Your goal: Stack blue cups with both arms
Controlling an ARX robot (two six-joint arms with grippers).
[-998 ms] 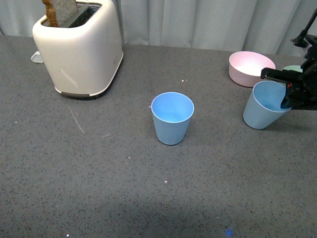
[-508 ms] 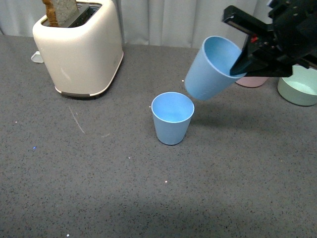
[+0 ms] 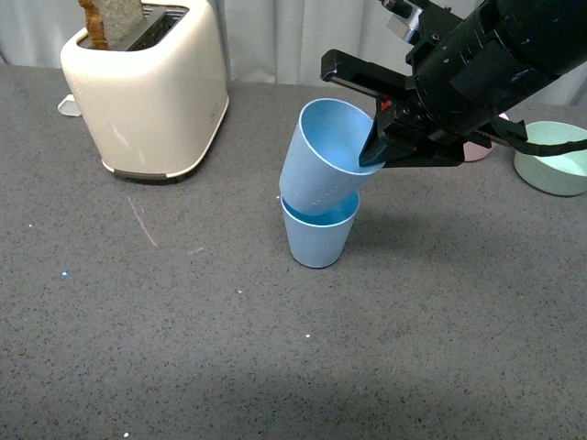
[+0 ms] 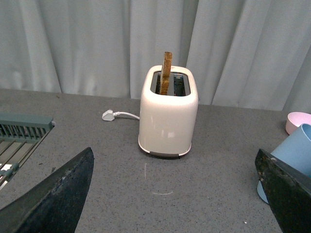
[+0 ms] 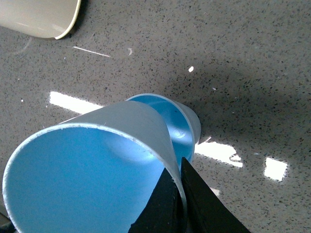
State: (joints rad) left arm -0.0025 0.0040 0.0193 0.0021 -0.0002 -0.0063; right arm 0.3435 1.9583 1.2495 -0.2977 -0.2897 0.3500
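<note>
One light blue cup [image 3: 318,236] stands upright on the grey table at the centre. My right gripper [image 3: 378,147] is shut on the rim of the second blue cup [image 3: 323,158], held tilted with its base just at the standing cup's mouth. In the right wrist view the held cup [image 5: 92,170] fills the foreground, its wall pinched between the black fingers [image 5: 194,201], with the standing cup [image 5: 177,124] beyond it. My left gripper [image 4: 170,194] is open and empty, well back from the cups; the cups [image 4: 291,160] show at the edge of its view.
A cream toaster [image 3: 147,92] with a slice of bread stands at the back left; it also shows in the left wrist view [image 4: 167,116]. A green bowl [image 3: 555,170] sits at the far right. A pink bowl [image 3: 481,148] is mostly hidden behind the right arm.
My right gripper lifted the blue cup off the table at the right and carried it left, to just over the standing cup. The standing cup has not moved.
</note>
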